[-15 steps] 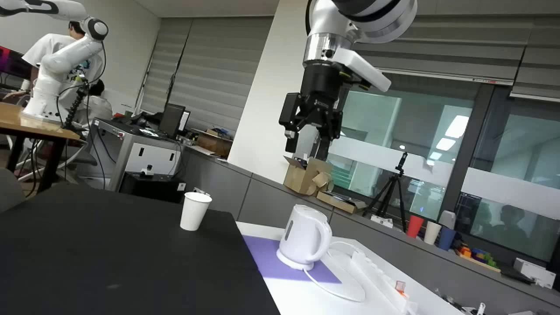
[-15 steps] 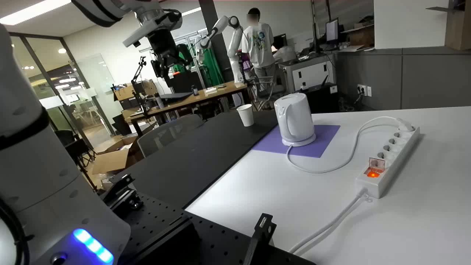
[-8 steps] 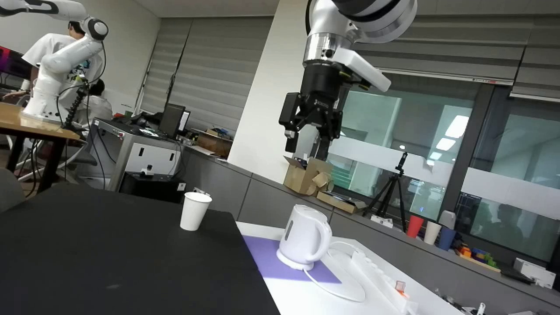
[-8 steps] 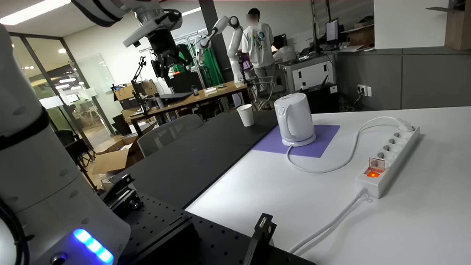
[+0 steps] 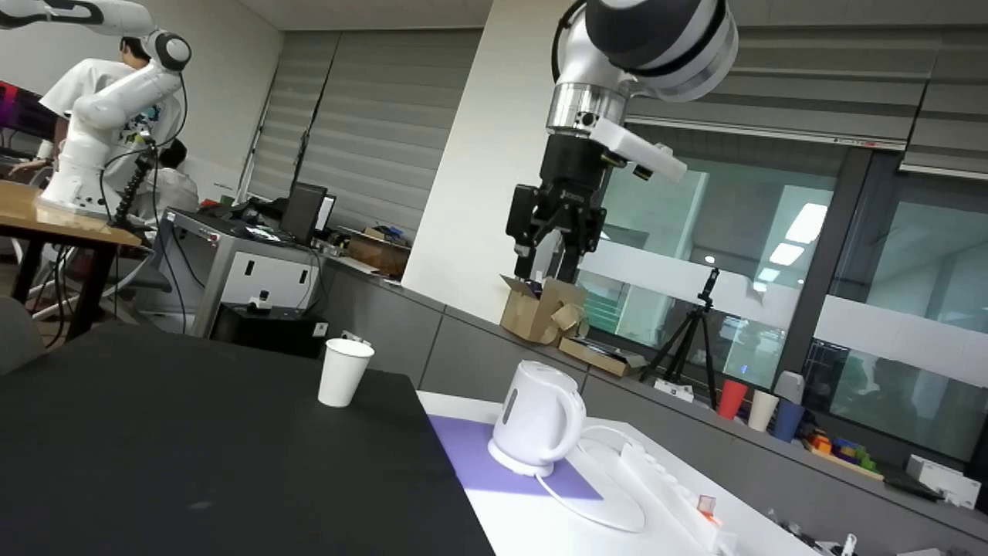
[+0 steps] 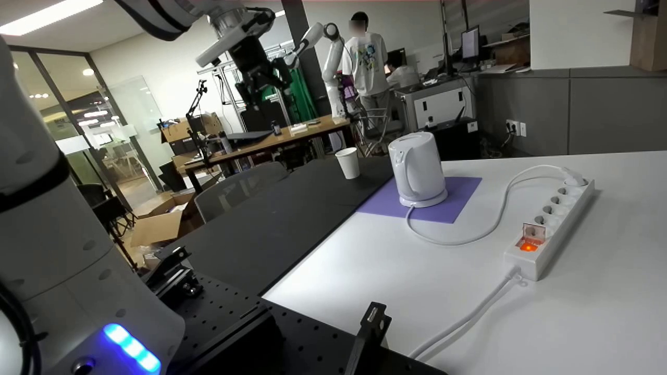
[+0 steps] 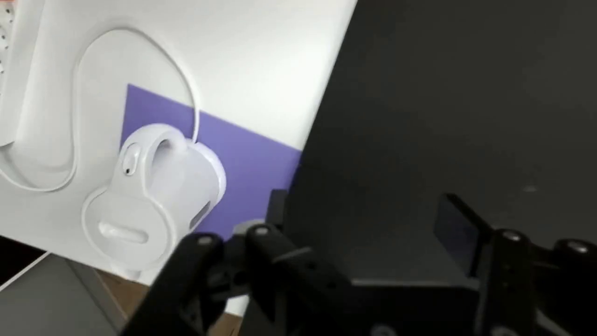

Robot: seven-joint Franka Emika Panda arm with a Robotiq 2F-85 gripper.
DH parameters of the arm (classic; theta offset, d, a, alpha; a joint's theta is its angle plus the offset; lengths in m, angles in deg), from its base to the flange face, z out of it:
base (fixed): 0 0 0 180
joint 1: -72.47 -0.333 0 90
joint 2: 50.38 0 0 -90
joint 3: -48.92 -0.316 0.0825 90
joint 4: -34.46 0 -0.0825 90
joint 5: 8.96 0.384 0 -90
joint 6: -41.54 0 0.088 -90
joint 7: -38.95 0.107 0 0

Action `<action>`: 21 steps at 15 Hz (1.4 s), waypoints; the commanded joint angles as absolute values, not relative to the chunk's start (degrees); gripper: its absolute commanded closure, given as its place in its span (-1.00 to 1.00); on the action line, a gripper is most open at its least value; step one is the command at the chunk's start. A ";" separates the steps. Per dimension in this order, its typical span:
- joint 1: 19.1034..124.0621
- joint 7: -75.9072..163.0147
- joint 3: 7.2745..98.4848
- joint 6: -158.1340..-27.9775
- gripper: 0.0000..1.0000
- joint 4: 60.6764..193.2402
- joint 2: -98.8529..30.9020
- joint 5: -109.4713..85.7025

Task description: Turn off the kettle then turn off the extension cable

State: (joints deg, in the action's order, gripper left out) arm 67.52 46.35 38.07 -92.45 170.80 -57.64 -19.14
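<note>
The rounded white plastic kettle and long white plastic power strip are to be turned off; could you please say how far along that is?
Nothing is clearly done: on the white plastic power strip, the small orange light glows; whether the white plastic kettle is on cannot be told. Nothing is in hand: the black two-fingered gripper hangs open, apart from both. Left, probably: kettle, then strip.

A ceiling light [image 6: 51, 17] glows overhead; glare brightens the white table [image 6: 359, 271]. The extension cable [image 6: 554, 224] casts a soft shadow. In the wrist view the gripper [image 7: 364, 212] is dark and blurred.
</note>
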 commanded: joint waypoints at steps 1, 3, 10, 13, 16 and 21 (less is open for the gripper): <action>71.10 47.11 42.86 -101.15 -0.05 168.94 -52.79 -23.28; 72.81 46.70 45.43 -105.44 0.22 167.02 -48.72 -24.18; 73.88 44.60 51.03 -108.51 1.00 157.94 -35.57 -21.84; 73.91 43.66 51.75 -108.36 1.00 155.22 -31.87 -20.47; 74.10 42.83 51.83 -107.43 1.00 153.72 -29.42 -18.46; 73.94 43.00 52.74 -106.67 1.00 153.47 -27.48 -16.98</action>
State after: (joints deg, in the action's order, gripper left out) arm 74.25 42.99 51.89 -108.27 155.08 -28.57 -17.82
